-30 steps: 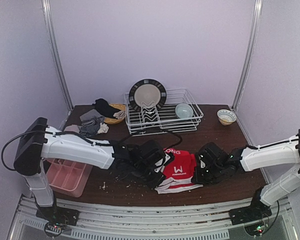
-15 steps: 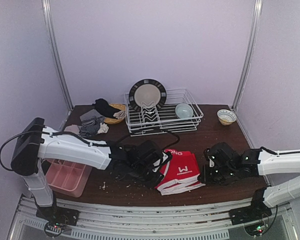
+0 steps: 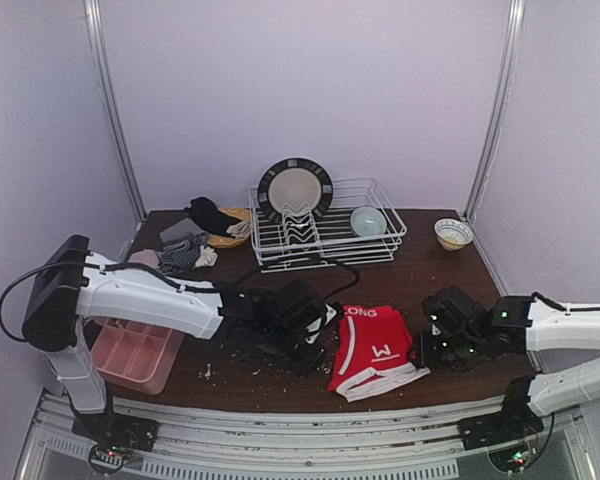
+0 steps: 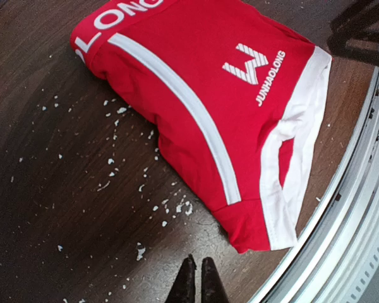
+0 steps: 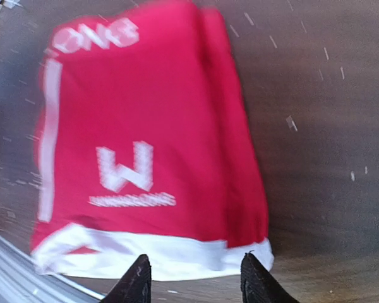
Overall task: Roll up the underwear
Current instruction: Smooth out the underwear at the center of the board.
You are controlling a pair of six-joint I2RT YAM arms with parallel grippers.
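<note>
Red underwear (image 3: 373, 350) with white trim lies folded flat on the dark table near its front edge; it also shows in the left wrist view (image 4: 202, 82) and the right wrist view (image 5: 145, 139). My left gripper (image 3: 315, 352) sits just left of it, shut and empty, fingertips (image 4: 197, 262) over bare wood a little short of the cloth's corner. To the right of the cloth, my right gripper (image 3: 427, 350) is open (image 5: 196, 260), and the white hem lies just beyond its tips, untouched. More underwear, striped (image 3: 183, 250) and black (image 3: 210, 213), lies piled at the back left.
A white wire dish rack (image 3: 325, 238) holds a dark-rimmed plate (image 3: 295, 188) and a bowl (image 3: 368, 220) at the back. A small bowl (image 3: 453, 232) stands at the back right. A pink compartment tray (image 3: 135, 352) sits front left. White crumbs (image 3: 250, 370) litter the wood.
The red underwear slid right, away from my left gripper. My right gripper let go of it, opened and drew back to the right. The left gripper stays shut, now off the cloth.
</note>
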